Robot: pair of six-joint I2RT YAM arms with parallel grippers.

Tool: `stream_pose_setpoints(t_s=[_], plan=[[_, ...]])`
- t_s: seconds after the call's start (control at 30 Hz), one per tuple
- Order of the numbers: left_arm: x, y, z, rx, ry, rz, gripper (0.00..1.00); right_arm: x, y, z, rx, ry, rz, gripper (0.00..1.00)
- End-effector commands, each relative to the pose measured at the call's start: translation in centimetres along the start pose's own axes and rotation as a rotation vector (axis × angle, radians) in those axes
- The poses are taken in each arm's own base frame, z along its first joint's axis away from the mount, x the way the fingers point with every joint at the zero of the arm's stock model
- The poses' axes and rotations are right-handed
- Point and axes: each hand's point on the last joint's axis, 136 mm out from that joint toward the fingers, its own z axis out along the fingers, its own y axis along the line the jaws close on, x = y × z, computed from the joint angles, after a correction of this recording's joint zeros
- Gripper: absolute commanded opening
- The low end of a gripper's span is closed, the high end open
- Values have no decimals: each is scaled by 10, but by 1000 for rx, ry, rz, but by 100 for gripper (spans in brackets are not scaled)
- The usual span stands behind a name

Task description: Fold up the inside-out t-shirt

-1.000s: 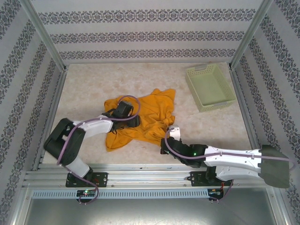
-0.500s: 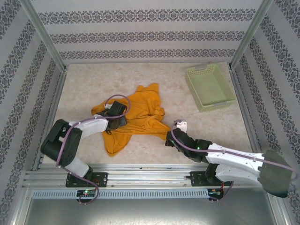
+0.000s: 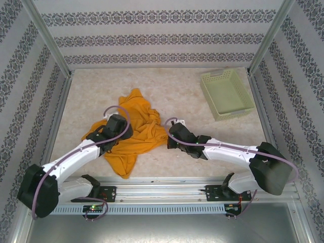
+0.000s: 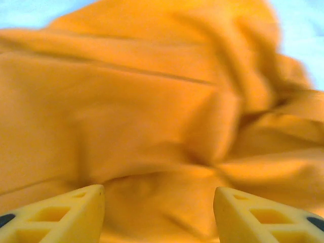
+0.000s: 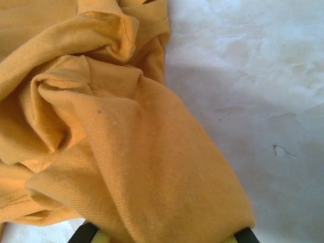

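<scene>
The inside-out t-shirt point(image 3: 137, 132) is a plain orange-yellow heap, crumpled left of the table's middle. My left gripper point(image 3: 124, 133) rests over its left half. In the left wrist view that gripper point(image 4: 159, 196) stands open, its yellow fingertips point(image 4: 76, 210) apart, with blurred folds of the shirt point(image 4: 152, 101) beneath and beyond them. My right gripper point(image 3: 167, 138) is at the shirt's right edge. In the right wrist view a thick fold of the shirt point(image 5: 152, 167) runs down into the right gripper point(image 5: 167, 239), which is shut on it, and the cloth hides the fingertips.
A light green basket point(image 3: 226, 94) stands at the back right. Bare marbled tabletop point(image 5: 253, 76) lies right of the shirt. Patterned walls and metal frame posts point(image 3: 48, 45) enclose the table, and a rail point(image 3: 162, 190) runs along its near edge.
The right gripper has moved left and away from the front edge with its fold of the shirt. The shirt has shifted left. The left gripper has slid left over it.
</scene>
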Motion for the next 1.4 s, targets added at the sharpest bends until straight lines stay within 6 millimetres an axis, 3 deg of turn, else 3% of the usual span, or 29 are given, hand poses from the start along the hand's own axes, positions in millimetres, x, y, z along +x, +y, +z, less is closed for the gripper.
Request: stream_pose_setpoints(t_s=[0.0,0.1,0.2,0.27,0.4,0.53,0.67,0.9,1.1,1.2,1.37], plan=[[1,-63,16,193,64,174,63,15,-7,4,-21,31,11,0],[17,-89,40,212,159,247,67,27,-16,6,-7,50,56,0],[32,-97,63,211,223,236,65,40,-26,10,21,75,107,0],[39,-91,78,174,241,222,63,48,-26,12,20,101,116,0],[37,-52,104,-28,250,177,56,61,-25,8,34,118,100,0],[30,5,121,-204,251,37,46,73,-30,-3,59,125,78,0],[26,43,123,-315,243,-47,37,82,-39,-10,80,127,81,0],[23,68,110,-373,199,-107,34,77,-51,-24,101,79,110,3],[25,57,108,-292,208,-112,34,55,-43,-30,33,32,145,18],[29,50,107,-251,219,-117,34,35,-43,-28,17,-10,191,37],[30,48,105,-239,224,-111,35,22,-32,-9,21,27,184,38]])
